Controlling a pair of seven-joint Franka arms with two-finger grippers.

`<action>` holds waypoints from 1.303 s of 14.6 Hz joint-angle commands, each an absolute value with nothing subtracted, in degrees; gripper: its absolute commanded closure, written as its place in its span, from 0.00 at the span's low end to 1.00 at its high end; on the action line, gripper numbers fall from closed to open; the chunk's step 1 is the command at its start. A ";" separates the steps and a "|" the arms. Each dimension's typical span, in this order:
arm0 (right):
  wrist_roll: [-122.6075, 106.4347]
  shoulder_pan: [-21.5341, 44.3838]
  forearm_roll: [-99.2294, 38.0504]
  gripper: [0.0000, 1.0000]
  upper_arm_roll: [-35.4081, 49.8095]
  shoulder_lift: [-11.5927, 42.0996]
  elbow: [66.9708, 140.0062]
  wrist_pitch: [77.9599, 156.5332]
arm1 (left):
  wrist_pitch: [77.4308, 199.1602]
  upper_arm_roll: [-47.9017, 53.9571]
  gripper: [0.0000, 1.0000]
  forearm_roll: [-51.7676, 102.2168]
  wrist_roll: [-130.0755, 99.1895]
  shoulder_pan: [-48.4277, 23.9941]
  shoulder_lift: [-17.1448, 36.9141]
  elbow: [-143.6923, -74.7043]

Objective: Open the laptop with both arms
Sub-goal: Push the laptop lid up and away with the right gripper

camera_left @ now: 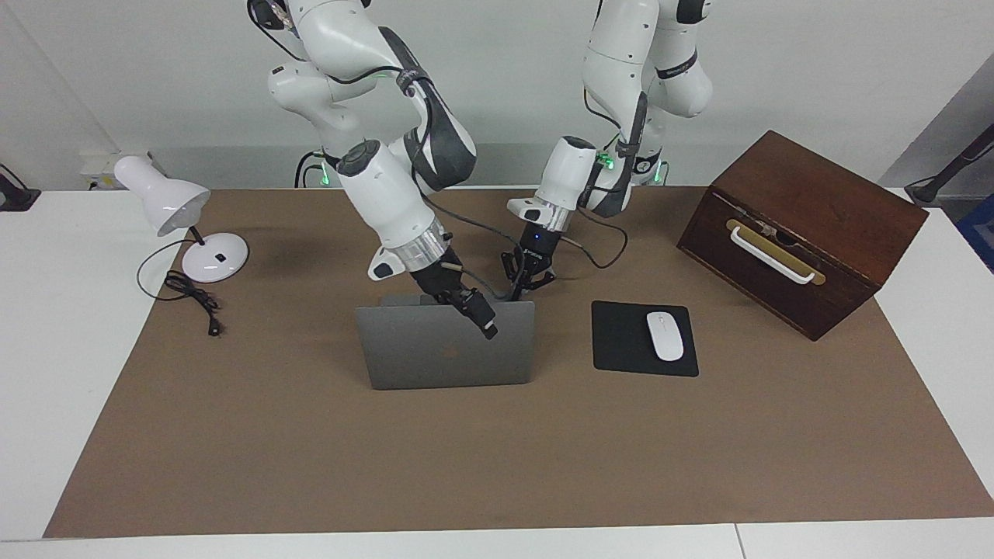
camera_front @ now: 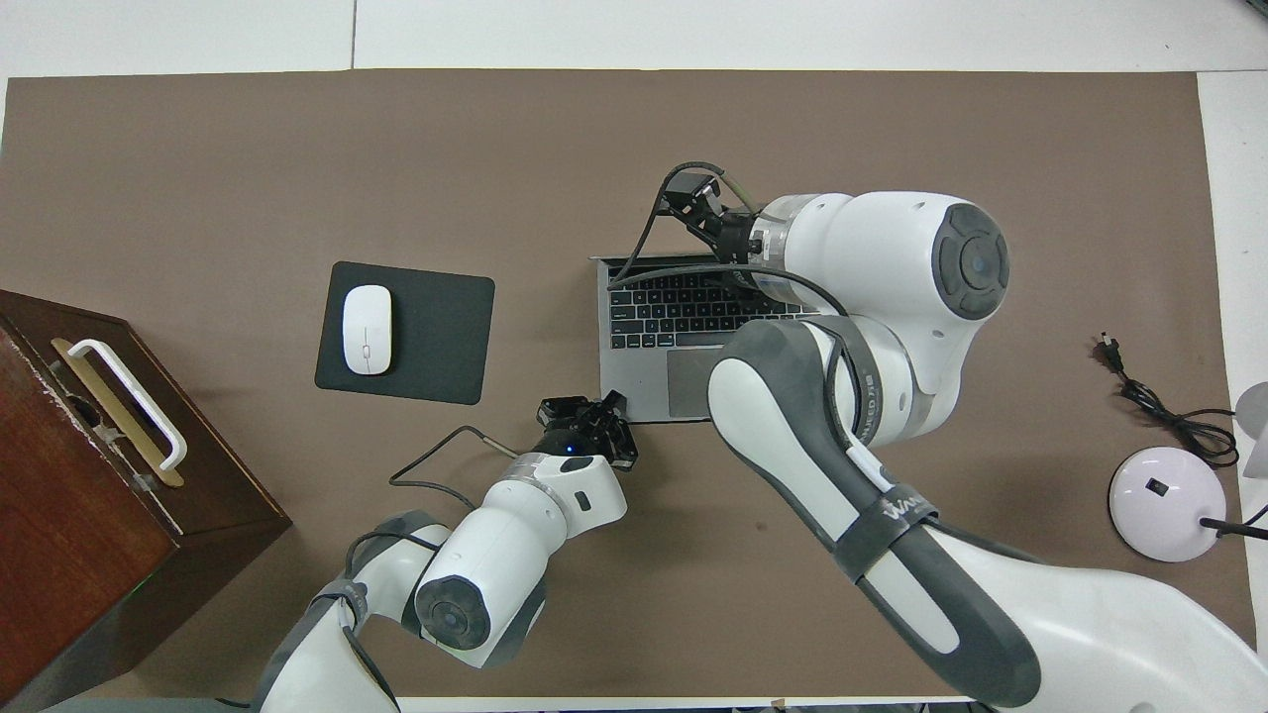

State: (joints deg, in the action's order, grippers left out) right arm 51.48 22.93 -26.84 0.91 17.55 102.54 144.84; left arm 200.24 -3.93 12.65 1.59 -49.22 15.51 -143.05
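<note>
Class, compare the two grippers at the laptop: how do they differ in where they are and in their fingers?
The left gripper sits low at the laptop's base corner nearest the robots; the right gripper is raised at the lid's top edge. The left gripper is shut; the right gripper is open. Both are black, and both work at the laptop's end beside the mouse pad.

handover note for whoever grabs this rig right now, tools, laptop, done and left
Left tool: shut, low at the corner of the laptop base nearest the robots, toward the left arm's end; contact cannot be told.
Right tool: open, at the top edge of the lid, holding nothing.
Laptop: mid-table beside the mouse pad, lid up and about upright, keyboard exposed.
Done: lid raised.
Left: probably tilting the lid further back, then pulling both arms clear.
</note>
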 commanded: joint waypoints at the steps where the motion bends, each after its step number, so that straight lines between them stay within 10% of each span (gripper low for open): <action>1: 52.03 21.18 -24.17 0.02 1.41 19.86 97.57 141.34 | 200.83 -4.66 1.00 13.80 1.76 -50.45 18.37 -142.38; 19: 46.15 16.44 -20.39 0.01 1.49 23.12 88.68 132.28 | 200.83 -4.66 1.00 13.80 1.76 -50.45 18.37 -142.56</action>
